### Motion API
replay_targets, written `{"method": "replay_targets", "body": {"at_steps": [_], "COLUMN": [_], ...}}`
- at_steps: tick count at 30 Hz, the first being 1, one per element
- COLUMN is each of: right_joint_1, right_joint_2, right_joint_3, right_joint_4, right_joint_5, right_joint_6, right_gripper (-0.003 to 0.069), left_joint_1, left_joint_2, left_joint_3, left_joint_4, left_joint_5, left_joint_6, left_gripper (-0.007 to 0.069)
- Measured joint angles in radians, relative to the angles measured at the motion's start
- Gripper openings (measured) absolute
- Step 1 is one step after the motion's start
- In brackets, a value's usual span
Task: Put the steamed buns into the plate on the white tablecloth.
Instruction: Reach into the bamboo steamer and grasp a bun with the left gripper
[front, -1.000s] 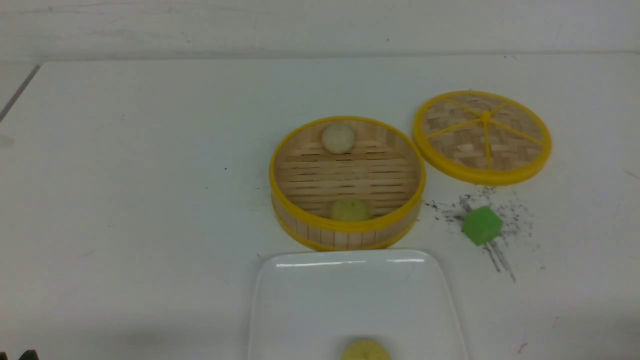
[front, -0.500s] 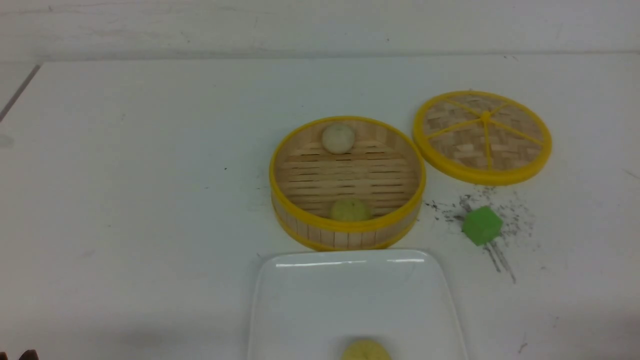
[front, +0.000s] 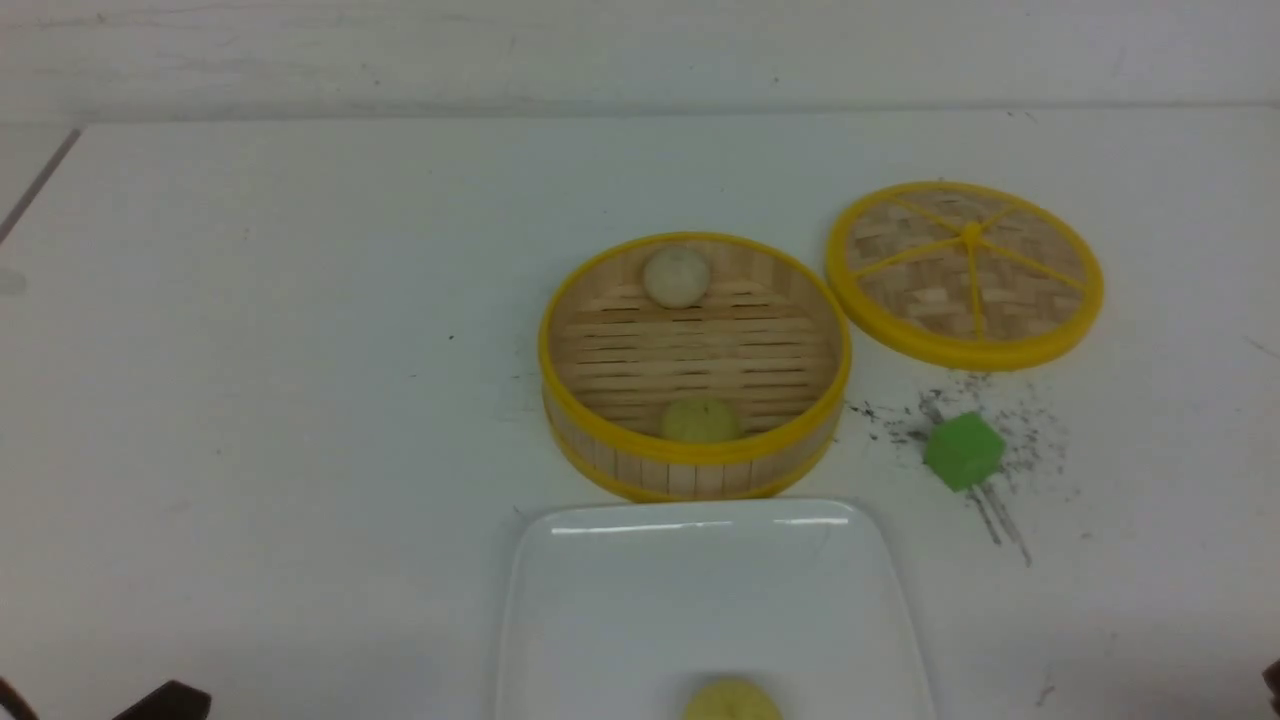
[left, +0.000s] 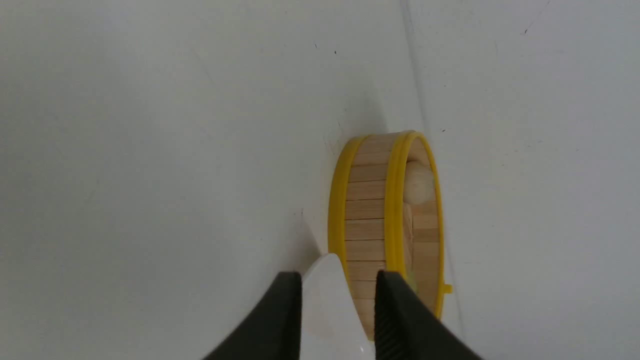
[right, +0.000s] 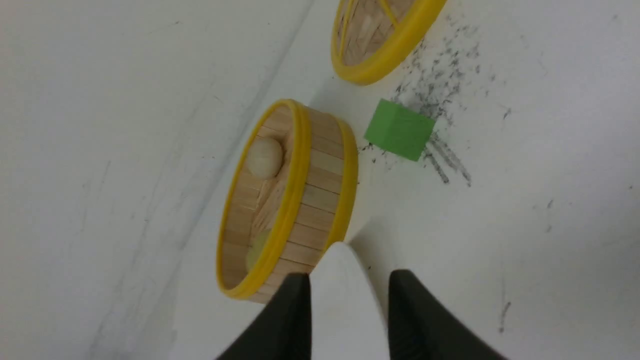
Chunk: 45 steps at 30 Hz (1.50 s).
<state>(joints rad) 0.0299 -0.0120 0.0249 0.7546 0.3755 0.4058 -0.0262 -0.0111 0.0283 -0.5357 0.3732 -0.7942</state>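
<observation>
buns (front: 700, 420) ahead; left hand (left: 339, 280) low, spread; right hand (right: 354, 280) low, spread.

The white tablecloth (front: 300, 400) carries the steamer (front: 695, 475). The plate (front: 710, 600) lies at its six o'clock, the lid (front: 1020, 290) at two, the green cube (front: 965, 452) at four.

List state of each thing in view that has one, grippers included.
steamer: uncovered, two buns inside
woven lid: off the steamer, lying beside it
plate: one bun on it, near edge out of frame
green cube: on the tablecloth, not gripped
tablecloth: spread flat, scuffed near the cube
left gripper: open, nothing between fingertips
right gripper: open, nothing between fingertips
</observation>
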Motion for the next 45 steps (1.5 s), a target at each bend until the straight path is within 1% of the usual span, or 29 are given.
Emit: {"method": "replay_targets", "body": {"at_steps": [5,8,9,10,11,12,13,14,15,17,18,19,20,21,22,23,25,26,29,30,31,33,35,36,37,38,41,42,45], "right_joint_1": [0.000,0.000,0.000,0.000,0.000,0.000,0.000,0.000,0.000,0.000,0.000,0.000,0.000,0.000,0.000,0.000,0.000,0.000,0.000,0.000,0.000,0.000,0.000,0.000,0.003,0.009,0.059,0.063,0.162], "right_joint_2": [0.000,0.002,0.020,0.020,0.067,0.091,0.156,0.222,0.269,0.402,0.415,0.497,0.564,0.595,0.655,0.664,0.767,0.774,0.852,0.855,0.870,0.880,0.897,0.901,0.918,0.925,0.955,0.957,1.008], "right_joint_3": [-0.010,-0.107,-0.165,-0.165,-0.235,-0.262,-0.323,-0.375,-0.416,-0.492,-0.499,-0.545,-0.586,-0.602,-0.627,-0.627,-0.690,-0.690,-0.725,-0.726,-0.728,-0.728,-0.729,-0.729,-0.729,-0.730,-0.744,-0.745,-0.765], "right_joint_4": [0.029,0.021,0.005,0.005,-0.031,-0.042,-0.094,-0.136,-0.164,-0.235,-0.241,-0.278,-0.305,-0.315,-0.331,-0.331,-0.345,-0.345,-0.349,-0.349,-0.344,-0.334,-0.300,-0.291,-0.266,-0.262,-0.258,-0.259,-0.287], "right_joint_5": [-0.001,-0.001,-0.001,-0.001,0.000,0.001,0.021,0.058,0.082,0.208,0.208,0.292,0.376,0.408,0.468,0.468,0.585,0.592,0.676,0.681,0.689,0.694,0.698,0.699,0.699,0.699,0.697,0.697,0.678], "right_joint_6": [-0.020,-0.121,-0.169,-0.177,-0.238,-0.260,-0.302,-0.326,-0.334,-0.349,-0.349,-0.355,-0.370,-0.376,-0.400,-0.400,-0.479,-0.479,-0.560,-0.569,-0.581,-0.587,-0.615,-0.619,-0.641,-0.648,-0.666,-0.666,-0.668], "right_gripper": [0.0239,0.0197,0.0153,0.0153,0.0090,0.0065,0.0013,-0.0010,-0.0013,-0.0013,-0.0013,-0.0012,-0.0011,-0.0010,-0.0009,-0.0009,-0.0008,-0.0008,-0.0006,-0.0005,-0.0003,-0.0001,0.0001,0.0001,0.0003,0.0003,0.0004,0.0004,0.0008], "left_joint_1": [0.000,0.000,0.000,0.000,0.000,0.000,0.000,0.000,0.000,0.000,0.000,0.000,0.000,0.000,0.000,0.000,0.000,0.000,-0.005,-0.007,-0.025,-0.050,-0.103,-0.111,-0.145,-0.165,-0.227,-0.227,-0.288], "left_joint_2": [0.000,0.000,0.002,0.003,0.030,0.051,0.129,0.205,0.260,0.431,0.447,0.581,0.667,0.735,0.804,0.838,1.039,1.072,1.351,1.351,1.466,1.563,1.722,1.761,1.860,1.917,2.057,2.065,2.193], "left_joint_3": [-0.003,-0.121,-0.195,-0.208,-0.300,-0.339,-0.427,-0.508,-0.552,-0.663,-0.673,-0.738,-0.793,-0.831,-0.869,-0.879,-1.014,-1.036,-1.234,-1.234,-1.335,-1.434,-1.627,-1.678,-1.813,-1.893,-2.096,-2.109,-2.292], "left_joint_4": [-0.049,-0.056,-0.056,-0.056,-0.057,-0.059,-0.060,-0.060,-0.059,-0.040,-0.040,-0.019,0.003,0.016,0.026,0.029,0.037,0.034,-0.017,-0.017,-0.020,-0.010,0.021,0.029,0.047,0.063,0.122,0.122,0.177], "left_joint_5": [-0.052,-0.068,-0.083,-0.085,-0.092,-0.091,-0.058,0.012,0.069,0.260,0.260,0.401,0.492,0.544,0.590,0.600,0.694,0.704,0.764,0.767,0.785,0.805,0.842,0.846,0.848,0.848,0.852,0.852,0.859], "left_joint_6": [0.002,0.193,0.278,0.292,0.380,0.402,0.482,0.537,0.562,0.613,0.613,0.636,0.652,0.667,0.686,0.693,0.794,0.806,0.900,0.905,0.925,0.935,0.931,0.923,0.894,0.875,0.835,0.835,0.786], "left_gripper": [0.0239,0.0220,0.0207,0.0205,0.0183,0.0176,0.0145,0.0114,0.0096,0.0050,0.0050,0.0026,0.0013,0.0008,0.0006,0.0006,0.0004,0.0004,0.0006,0.0006,0.0011,0.0019,0.0049,0.0055,0.0083,0.0102,0.0167,0.0167,0.0248]}}
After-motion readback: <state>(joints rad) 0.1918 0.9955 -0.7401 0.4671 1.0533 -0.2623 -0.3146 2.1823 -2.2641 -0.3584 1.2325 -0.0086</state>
